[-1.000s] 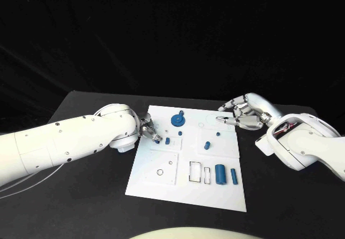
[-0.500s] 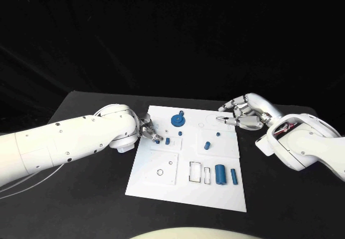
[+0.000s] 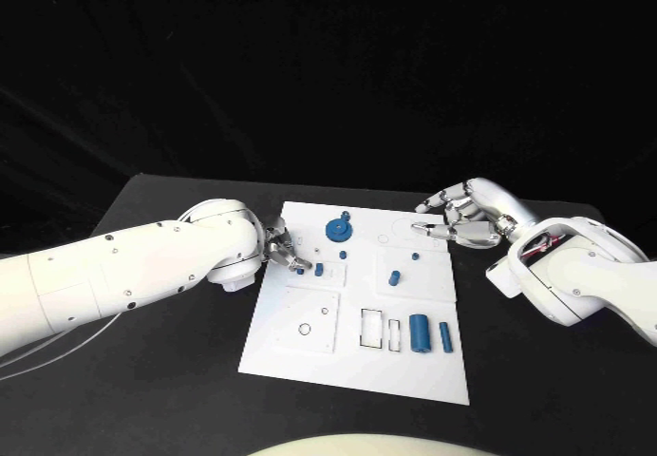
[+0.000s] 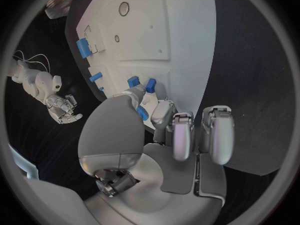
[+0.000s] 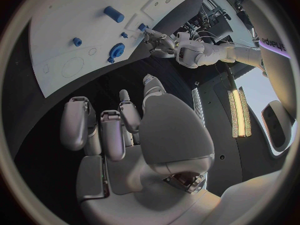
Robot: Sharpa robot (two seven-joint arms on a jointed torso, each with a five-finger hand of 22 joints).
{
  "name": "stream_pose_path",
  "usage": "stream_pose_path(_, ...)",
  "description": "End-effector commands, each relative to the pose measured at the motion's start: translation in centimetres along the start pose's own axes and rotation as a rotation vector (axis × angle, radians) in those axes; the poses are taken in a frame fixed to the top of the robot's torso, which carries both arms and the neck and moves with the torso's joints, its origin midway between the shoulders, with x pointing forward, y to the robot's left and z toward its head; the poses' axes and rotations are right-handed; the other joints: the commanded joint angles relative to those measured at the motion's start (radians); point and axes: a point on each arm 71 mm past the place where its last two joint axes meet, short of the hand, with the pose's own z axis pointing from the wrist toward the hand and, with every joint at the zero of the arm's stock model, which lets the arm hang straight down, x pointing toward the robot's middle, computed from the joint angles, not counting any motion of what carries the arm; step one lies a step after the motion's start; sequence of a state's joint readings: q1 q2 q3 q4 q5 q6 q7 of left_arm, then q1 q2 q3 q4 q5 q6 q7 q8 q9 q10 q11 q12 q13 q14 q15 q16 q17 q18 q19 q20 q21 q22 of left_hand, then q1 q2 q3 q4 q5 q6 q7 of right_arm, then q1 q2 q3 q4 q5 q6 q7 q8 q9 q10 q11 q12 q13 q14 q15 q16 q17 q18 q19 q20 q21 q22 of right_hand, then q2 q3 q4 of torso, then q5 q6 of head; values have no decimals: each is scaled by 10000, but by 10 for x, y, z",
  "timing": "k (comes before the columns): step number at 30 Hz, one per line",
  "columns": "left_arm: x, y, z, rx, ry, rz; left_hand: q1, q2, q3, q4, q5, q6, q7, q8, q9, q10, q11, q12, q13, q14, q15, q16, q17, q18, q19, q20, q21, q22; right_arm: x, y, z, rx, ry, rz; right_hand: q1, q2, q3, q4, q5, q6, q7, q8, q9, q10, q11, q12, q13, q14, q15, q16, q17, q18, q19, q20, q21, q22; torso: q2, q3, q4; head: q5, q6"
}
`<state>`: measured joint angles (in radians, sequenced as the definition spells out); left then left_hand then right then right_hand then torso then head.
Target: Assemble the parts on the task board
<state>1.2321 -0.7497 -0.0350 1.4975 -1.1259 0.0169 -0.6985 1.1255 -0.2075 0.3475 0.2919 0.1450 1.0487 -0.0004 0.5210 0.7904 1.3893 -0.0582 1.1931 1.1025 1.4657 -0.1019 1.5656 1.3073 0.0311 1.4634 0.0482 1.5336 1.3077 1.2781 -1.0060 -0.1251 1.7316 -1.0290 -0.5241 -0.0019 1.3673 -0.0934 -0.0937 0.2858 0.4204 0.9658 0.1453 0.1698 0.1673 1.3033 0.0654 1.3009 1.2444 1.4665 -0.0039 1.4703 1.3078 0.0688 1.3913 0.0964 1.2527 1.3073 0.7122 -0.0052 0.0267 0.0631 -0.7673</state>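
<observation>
Reaching in from the board's left edge, your left hand [image 3: 281,249] had its fingertips down at two small blue pegs [image 3: 309,270] on the task board [image 3: 359,370]; whether it was pinching one, you could not tell. Your right hand [image 3: 463,217] hovered at the board's far right corner, its fingers curled loosely and apart, holding nothing. A round blue gear [image 3: 337,229] sat near the far edge, a short blue piece [image 3: 394,278] lay mid-board, and two blue cylinders [image 3: 419,333] lay on their sides beside the rectangular slots [image 3: 372,327].
</observation>
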Motion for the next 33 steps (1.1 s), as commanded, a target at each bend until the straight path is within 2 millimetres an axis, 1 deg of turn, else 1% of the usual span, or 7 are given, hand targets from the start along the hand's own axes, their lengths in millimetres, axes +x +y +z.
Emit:
stream_pose_path(1, 1, 1, -1, -260, -24, -91, -30, 113, -145, 3, 0, -28, 70, 48, -22, 15, 1, 27, -21, 1051, -49, 52, 2635, -155, 616, -76, 19, 2129, 1, 1, 0, -125, 81, -82, -104, 33, -53, 10, 60, -7, -35, 38, -16, -34, -50, -39, -17, 590, -81, -32, 762, 76, -67, 0, -34, 626, -4, -4, -2, 2, -5)
stream_pose_path(9, -1, -1, -1, -16, -317, -730, -396, 374, -919, 31, 21, -98, 110, 40, -74, -97, 41, -102, -199, 1051, -19, 52, 2635, -129, 540, -86, -44, 2047, 1, 1, 1, -135, 84, -82, -104, 33, -53, 10, 60, -7, -35, 38, -16, -34, -50, -39, -17, 590, -81, -32, 762, 76, -67, 0, -34, 626, -5, -1, 0, -9, 14)
stream_pose_path(25, -13, 1, -8, 784, -1107, -2257, -615, 544, -1329, 19, 40, -387, 219, -89, -181, -476, 136, -607, -814, 932, 47, -222, 2246, -14, 202, -108, -325, 1674, 2, 0, 1, -113, 75, -87, -113, 35, -60, 11, 61, -10, -35, 40, -17, -41, -50, -45, -24, 583, -80, -48, 739, 84, -88, 1, -72, 605, -9, 6, 4, -34, 61)
stream_pose_path(26, -14, 0, -9, 928, -1150, -2313, -459, 579, -1299, -1, 40, -528, 279, -175, -241, -669, 194, -856, -1102, 884, 92, -334, 2095, 35, 50, -106, -454, 1508, 2, 0, 1, -112, 73, -87, -113, 35, -60, 11, 61, -10, -35, 40, -17, -41, -50, -45, -24, 583, -80, -48, 739, 84, -88, 1, -72, 605, -7, 6, 5, -44, 67)
stream_pose_path(29, -16, -7, -11, 1642, -1471, -2498, 327, 571, -1036, -2, -7, -1079, 596, -494, -471, -1919, 465, -2435, -2821, 603, 339, -946, 1323, 278, -721, -62, -1133, 670, 2, -1, 1, -111, 64, -84, -116, 37, -63, 10, 63, -13, -34, 41, -18, -57, -50, -60, -42, 579, -80, -59, 722, 87, -95, 1, -86, 597, -3, 2, 5, -78, 83)
stream_pose_path(31, -18, -15, -13, 2468, -2011, -2472, 1057, 534, -766, -104, 0, -1472, 827, -752, -724, -2890, 647, -3480, -3898, 190, 503, -1746, 381, 515, -1540, 24, -1887, -205, 2, -1, 1, -112, 62, -81, -116, 39, -64, 9, 64, -14, -34, 42, -18, -66, -50, -68, -52, 575, -80, -68, 707, 94, -112, 1, -116, 579, 1, -1, 0, -88, 91)
stream_pose_path(33, -20, -22, -15, 3143, -2640, -2178, 1472, 436, -642, -89, 6, -1622, 924, -935, -975, -3293, 833, -3769, -4106, -181, 626, -2383, -323, 641, -2051, 134, -2381, -729, 2, -1, 1, -108, 66, -79, -112, 43, -63, 6, 67, -16, -34, 42, -19, -72, -49, -73, -58, 576, -80, -66, 713, 94, -113, 1, -118, 579, 5, -4, 1, -107, 107)
